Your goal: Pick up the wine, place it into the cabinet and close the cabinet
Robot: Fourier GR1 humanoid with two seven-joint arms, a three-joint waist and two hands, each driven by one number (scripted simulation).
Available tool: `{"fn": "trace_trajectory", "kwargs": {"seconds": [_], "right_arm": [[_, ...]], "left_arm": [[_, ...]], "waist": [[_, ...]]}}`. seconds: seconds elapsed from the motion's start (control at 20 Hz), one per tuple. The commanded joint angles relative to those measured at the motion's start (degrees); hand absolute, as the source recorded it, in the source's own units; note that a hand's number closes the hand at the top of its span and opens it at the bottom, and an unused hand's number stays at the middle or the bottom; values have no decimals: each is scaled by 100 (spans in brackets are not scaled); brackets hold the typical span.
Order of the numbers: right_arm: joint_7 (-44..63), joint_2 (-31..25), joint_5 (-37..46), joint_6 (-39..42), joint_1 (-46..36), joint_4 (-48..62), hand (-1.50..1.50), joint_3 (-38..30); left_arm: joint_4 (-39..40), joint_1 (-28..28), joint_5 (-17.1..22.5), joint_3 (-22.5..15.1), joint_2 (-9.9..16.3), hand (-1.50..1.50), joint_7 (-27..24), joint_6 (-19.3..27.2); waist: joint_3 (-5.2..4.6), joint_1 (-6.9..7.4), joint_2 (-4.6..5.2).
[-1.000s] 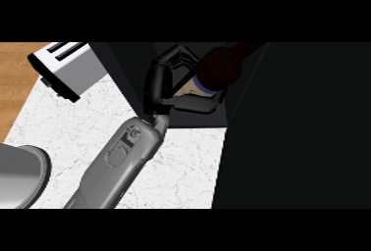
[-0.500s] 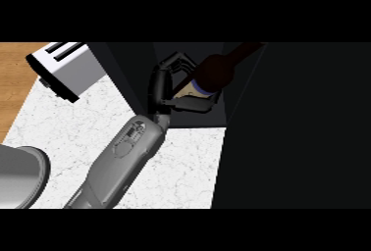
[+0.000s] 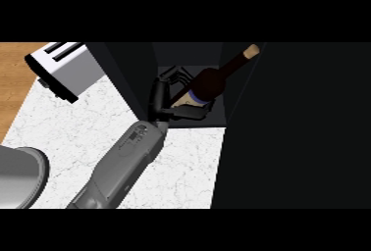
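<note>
The wine bottle (image 3: pixel 208 84) is dark with a pale label band and a tan cork. It lies tilted in the open dark cabinet (image 3: pixel 185 55), neck pointing up and to the right. My left hand (image 3: pixel 157 96) reaches into the opening from the lower left. Its fingers are curled over the bottle's lower body on the left and its thumb is across the near side, by the label. The grey forearm (image 3: pixel 130 152) crosses the white marble counter (image 3: pixel 72 122). My right hand shows nowhere.
A wide black panel (image 3: pixel 297 127), seemingly the cabinet's open door, fills the right side and hides what is behind it. A silver toaster (image 3: pixel 62 68) stands at the upper left. A grey rounded vessel (image 3: pixel 18 176) sits at the lower left edge.
The hand and the bottle have moved down in the picture, and the cork has come into view. The grip looks the same.
</note>
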Motion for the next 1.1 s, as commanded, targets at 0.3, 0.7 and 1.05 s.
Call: {"fn": "trace_trajectory", "kwargs": {"seconds": [0.3,0.7,1.05], "right_arm": [[115,30,-421,72,175,-473,-150,-56],[559,54,-226,-223,-316,-426,-150,170],[-168,77,-508,202,-72,69,-150,-111]], "left_arm": [[1167,-301,324,-234,-1,150,-788,258],[1868,-789,944,219,-1,150,-1221,-28],[2795,-1193,1399,646,-1,150,-1544,-500]], "waist": [[-1,-30,8],[-8,-53,6],[-3,-133,59]]}}
